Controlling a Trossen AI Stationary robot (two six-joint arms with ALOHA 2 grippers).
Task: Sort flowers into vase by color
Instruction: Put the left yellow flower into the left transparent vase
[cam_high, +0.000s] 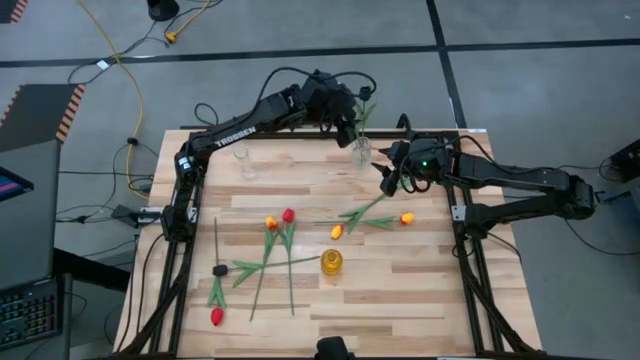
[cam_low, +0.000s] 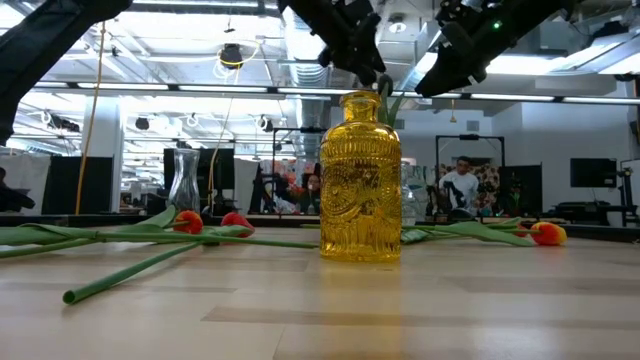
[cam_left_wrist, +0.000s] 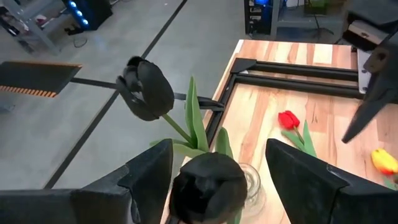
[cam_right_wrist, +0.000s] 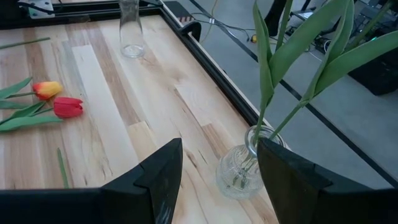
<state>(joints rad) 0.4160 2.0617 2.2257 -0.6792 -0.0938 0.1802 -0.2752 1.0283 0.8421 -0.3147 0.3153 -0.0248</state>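
1. High view: at the near edge of the counter (cam_high: 400, 300), on the left, lies a red tulip (cam_high: 217, 316); just beyond it lies a black tulip (cam_high: 219, 270).
2. A yellow vase (cam_high: 331, 262) stands upright near the middle of the counter, apart from all the flowers. In the low view it is close, with stems lying flat on both sides.
3. Left of the yellow vase lie two more tulips, one orange (cam_high: 270, 223) and one red (cam_high: 288, 215), heads close together, stems spreading apart.
4. Right of the yellow vase lie two orange tulips (cam_high: 337, 231) and (cam_high: 406, 218), with their green stems crossing.
5. An empty clear vase (cam_high: 243, 162) stands at the far left part of the counter.
6. Another clear vase (cam_high: 361, 152) stands at the far edge, near the middle. It holds two black tulips (cam_left_wrist: 148, 89); their leaves rise above its rim.
7. The left gripper (cam_high: 348, 128) is just above this vase, fingers wide apart and holding nothing; the black heads are between and in front of its fingers.
8. The right gripper (cam_high: 388, 181) hangs just beside the same vase, also wide and empty.
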